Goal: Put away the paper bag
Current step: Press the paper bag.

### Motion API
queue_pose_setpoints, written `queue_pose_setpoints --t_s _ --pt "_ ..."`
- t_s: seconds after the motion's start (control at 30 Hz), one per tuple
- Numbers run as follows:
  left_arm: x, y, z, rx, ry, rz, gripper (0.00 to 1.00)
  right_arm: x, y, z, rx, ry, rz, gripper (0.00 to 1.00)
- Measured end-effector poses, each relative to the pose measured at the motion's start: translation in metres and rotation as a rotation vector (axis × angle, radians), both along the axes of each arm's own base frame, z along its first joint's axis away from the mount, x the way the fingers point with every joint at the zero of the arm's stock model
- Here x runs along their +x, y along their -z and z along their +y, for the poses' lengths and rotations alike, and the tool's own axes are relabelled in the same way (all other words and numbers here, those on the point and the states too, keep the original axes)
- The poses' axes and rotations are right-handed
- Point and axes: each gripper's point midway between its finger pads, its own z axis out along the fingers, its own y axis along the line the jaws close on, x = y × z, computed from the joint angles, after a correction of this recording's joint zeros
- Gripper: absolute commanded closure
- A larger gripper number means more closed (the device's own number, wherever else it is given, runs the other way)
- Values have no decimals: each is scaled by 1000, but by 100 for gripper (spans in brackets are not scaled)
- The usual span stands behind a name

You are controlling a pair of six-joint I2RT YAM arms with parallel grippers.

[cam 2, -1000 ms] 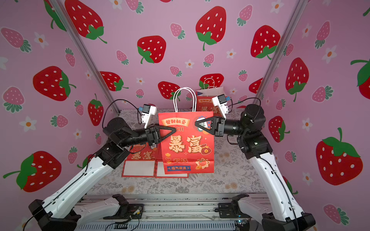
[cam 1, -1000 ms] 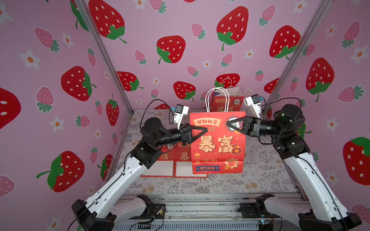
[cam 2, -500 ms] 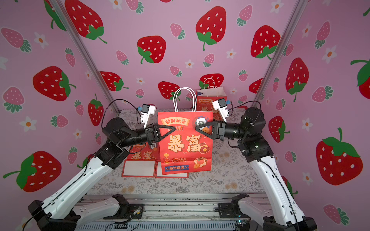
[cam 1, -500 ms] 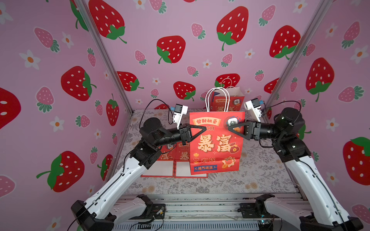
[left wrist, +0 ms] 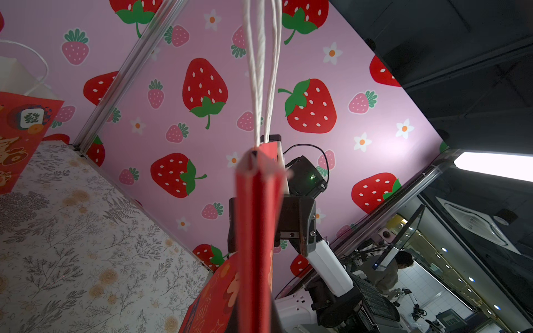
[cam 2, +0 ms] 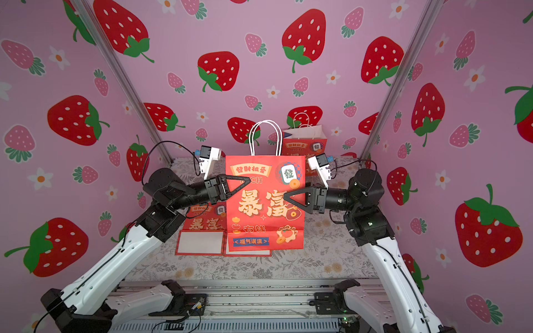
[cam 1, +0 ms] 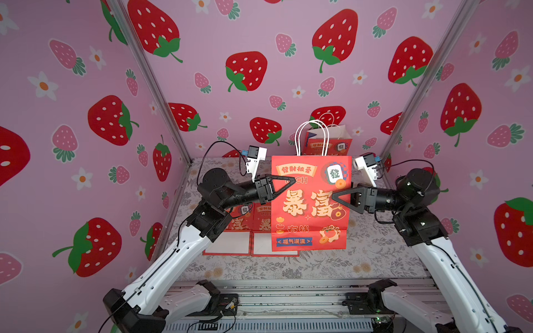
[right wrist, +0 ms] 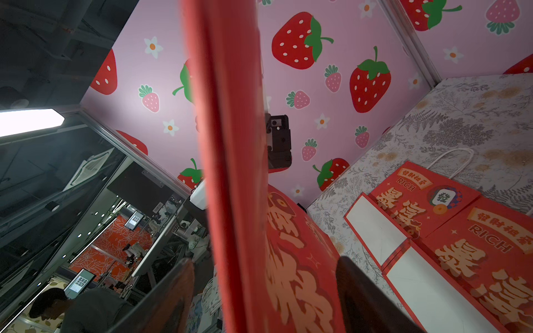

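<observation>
Two end effectors meet at one red paper bag (cam 1: 305, 213), one from each side. The left end effector (cam 1: 292, 181) is clamped on the bag's left edge, near the top; in the left wrist view the bag (left wrist: 256, 230) runs edge-on straight out from that grip, with its white handles (left wrist: 259, 72) standing up beyond it. The right end effector (cam 1: 334, 196) reaches in over the bag's right edge at about mid-height. In the right wrist view its fingers (right wrist: 363, 294) stand apart on either side of the bag (right wrist: 230, 173), with a gap showing, so the jaws are spread and not pinching.

The bag is upright and pressed flat, its printed face turned toward the top cameras, in the middle of the workspace between the two arms. In both top views its bottom edge overlaps the right one of two more red bags (cam 2: 202, 227) lying flat side by side on the table (cam 1: 375, 253), white bases toward the front; whether it touches that one cannot be told. Behind it, near the back wall, a further bag (cam 1: 340, 144) of the same print stands open. Floral cloth covers the table, and pink strawberry walls (cam 1: 259, 72) close in three sides.
</observation>
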Motion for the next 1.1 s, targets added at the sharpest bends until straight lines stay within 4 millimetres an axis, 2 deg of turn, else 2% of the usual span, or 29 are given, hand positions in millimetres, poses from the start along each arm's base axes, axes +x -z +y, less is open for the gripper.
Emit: queue_pose_setpoints --t_s 0.13,0.3,0.43,0.47,0.53,0.6,0.7,0.93,1.1 --pt "2 -1 -1 -5 3 11 100 7 4 0 9 24 25 52" --pt "2 -1 -3 -4 13 13 100 8 1 0 21 32 17 79" --pt "2 0 -3 -2 17 13 100 9 1 0 20 30 17 92" --pt "2 0 -3 -1 16 12 97 9 1 0 20 29 19 95" --pt "3 1 -3 1 15 13 80 10 2 1 18 27 26 100" --pt "3 1 -3 4 16 15 63 10 3 1 16 27 31 100" --pt "1 2 -3 6 27 22 45 11 3 0 14 29 36 100" --pt "-13 5 3 16 47 16 19 18 -8 -7 20 54 31 100" --pt "-31 11 17 38 30 0 7 22 -16 -12 24 63 25 100"
